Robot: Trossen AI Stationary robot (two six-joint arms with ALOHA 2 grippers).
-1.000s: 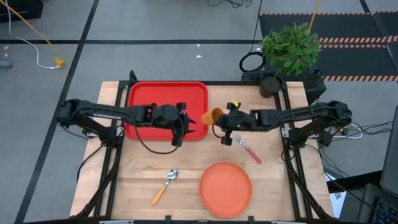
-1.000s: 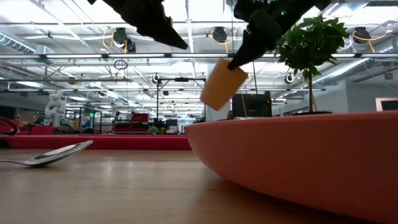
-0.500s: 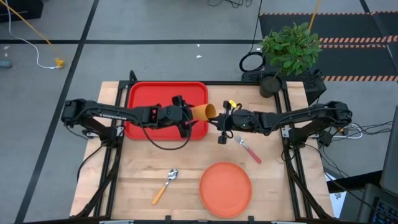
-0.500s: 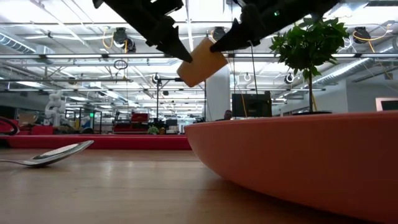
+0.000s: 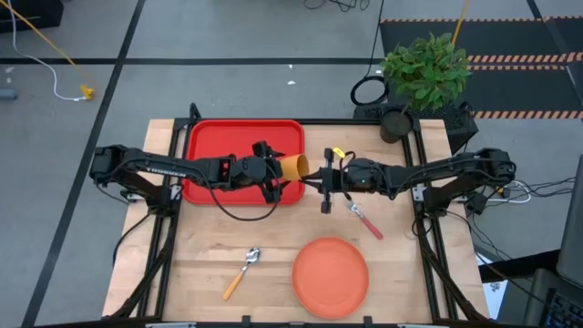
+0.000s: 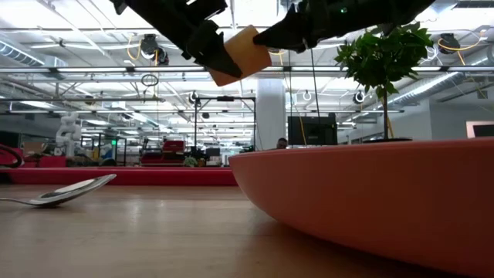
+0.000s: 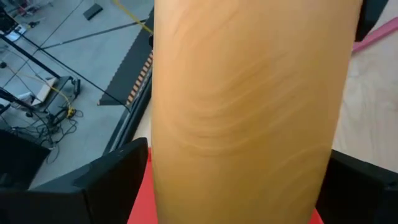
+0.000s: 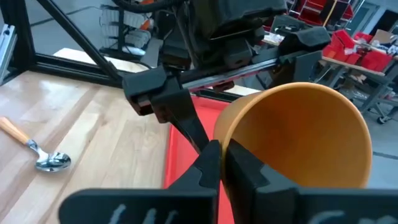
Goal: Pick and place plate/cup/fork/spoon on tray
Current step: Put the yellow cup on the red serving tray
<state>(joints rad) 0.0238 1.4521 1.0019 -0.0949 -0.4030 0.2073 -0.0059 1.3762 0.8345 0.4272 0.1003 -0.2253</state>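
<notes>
The yellow-orange cup [image 5: 293,167] hangs on its side above the red tray's [image 5: 209,137] right edge, between both grippers, its mouth toward the table's right. My left gripper [image 5: 281,170] reaches it from the left and my right gripper [image 5: 315,179] from the right; only the right is shut on it, the left is open around it. The cup also shows in the low view [image 6: 235,52] high above the table. The orange-salmon plate [image 5: 331,276], the pink-handled fork [image 5: 366,220] and the orange-handled spoon [image 5: 240,274] lie flat on the wooden table. My left gripper has the cup's body [image 7: 249,112] between its two fingers [image 7: 106,180], one on each side of the wall, coming level from the table's left. The cup is lifted clear and lies about level. My right gripper pinches the cup's wall at the rim [image 8: 219,140], one finger [image 8: 242,171] inside the mouth and one outside, coming level from the table's right. The cup's open mouth faces this wrist.
A potted plant [image 5: 396,121] stands at the table's far right corner. The plate sits at the near edge, the spoon to its left, the fork to the near right of my right gripper. In the low view the plate's rim [image 6: 370,201] fills the foreground.
My right gripper has carried the cup up and toward the table's left, tipping it onto its side, until it lies between my left gripper's fingers. My left gripper has moved a little toward the table's right and turned level to meet it.
</notes>
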